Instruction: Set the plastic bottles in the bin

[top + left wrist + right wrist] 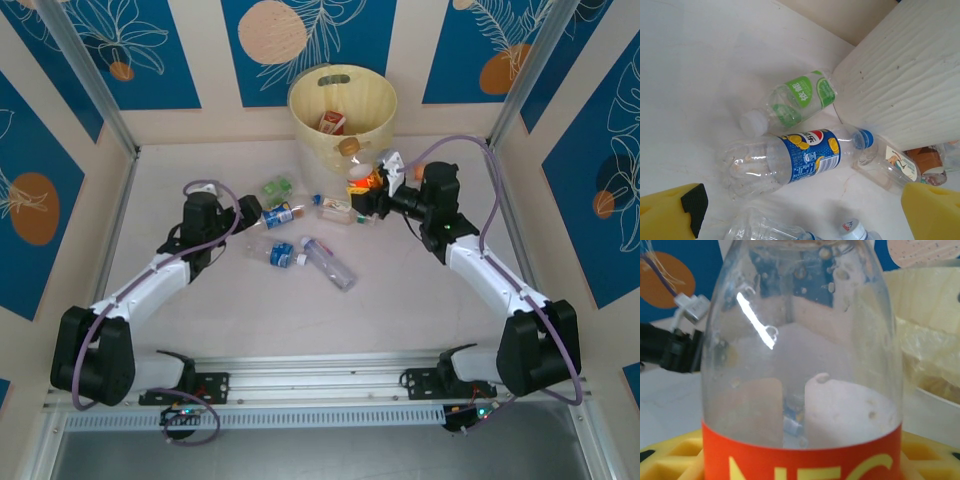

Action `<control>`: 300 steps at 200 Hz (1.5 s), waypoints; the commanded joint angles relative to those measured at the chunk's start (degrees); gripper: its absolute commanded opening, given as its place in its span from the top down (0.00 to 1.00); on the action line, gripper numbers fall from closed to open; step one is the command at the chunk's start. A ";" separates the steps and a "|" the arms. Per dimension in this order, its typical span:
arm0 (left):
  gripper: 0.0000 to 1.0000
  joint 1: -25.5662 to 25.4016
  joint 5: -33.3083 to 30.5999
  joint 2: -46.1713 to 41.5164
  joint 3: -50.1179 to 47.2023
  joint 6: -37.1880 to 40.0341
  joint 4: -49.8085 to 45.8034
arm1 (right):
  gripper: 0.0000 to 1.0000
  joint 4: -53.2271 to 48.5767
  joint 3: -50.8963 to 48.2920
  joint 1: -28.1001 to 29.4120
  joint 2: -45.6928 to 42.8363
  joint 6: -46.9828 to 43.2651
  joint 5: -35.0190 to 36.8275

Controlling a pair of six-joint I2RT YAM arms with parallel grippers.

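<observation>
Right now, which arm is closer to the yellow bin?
Right. The right gripper holds an orange-labelled bottle just in front of the bin; the left gripper hovers farther off, over a blue-labelled bottle.

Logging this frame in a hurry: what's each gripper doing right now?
Left gripper: open, holding nothing; a blue-labelled bottle lies just ahead of it.
Right gripper: closed on an orange-labelled bottle.

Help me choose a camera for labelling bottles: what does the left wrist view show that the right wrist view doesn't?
Left wrist: a green-labelled bottle and a blue-labelled bottle lying on the table ahead of the open left gripper. Right wrist: an orange-labelled bottle, close up, gripped by the right gripper. Both: the wall of the pale yellow bin.
</observation>
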 commanded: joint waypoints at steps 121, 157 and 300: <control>0.00 2.31 3.04 -2.18 -1.14 -2.02 -0.27 | 0.59 -19.70 43.92 -1.56 22.54 9.19 11.62; 0.00 2.58 3.00 -2.78 -1.23 -1.89 -1.00 | 0.59 -24.82 55.76 -2.02 30.56 7.24 17.62; 0.00 3.62 1.73 -3.57 -2.10 -2.81 -1.74 | 0.43 -48.87 96.62 0.91 61.42 -0.26 40.40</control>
